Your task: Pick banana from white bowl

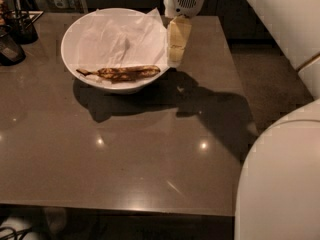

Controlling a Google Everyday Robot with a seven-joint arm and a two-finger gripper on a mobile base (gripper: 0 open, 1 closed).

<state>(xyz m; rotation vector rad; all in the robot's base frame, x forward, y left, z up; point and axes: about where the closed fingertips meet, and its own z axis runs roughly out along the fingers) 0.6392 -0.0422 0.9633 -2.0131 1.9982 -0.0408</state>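
Observation:
The banana, dark brown with yellowish patches, lies across the near side of the white bowl, stem pointing left. The bowl is lined with crumpled white paper and stands at the back left of the grey table. My gripper hangs from its white wrist just beyond the bowl's right rim, pale fingers pointing down, above the table and to the right of the banana. It holds nothing that I can see.
Small dark containers stand at the table's far left edge. The robot's white arm fills the lower right corner. The table's right edge drops to the floor beside the gripper.

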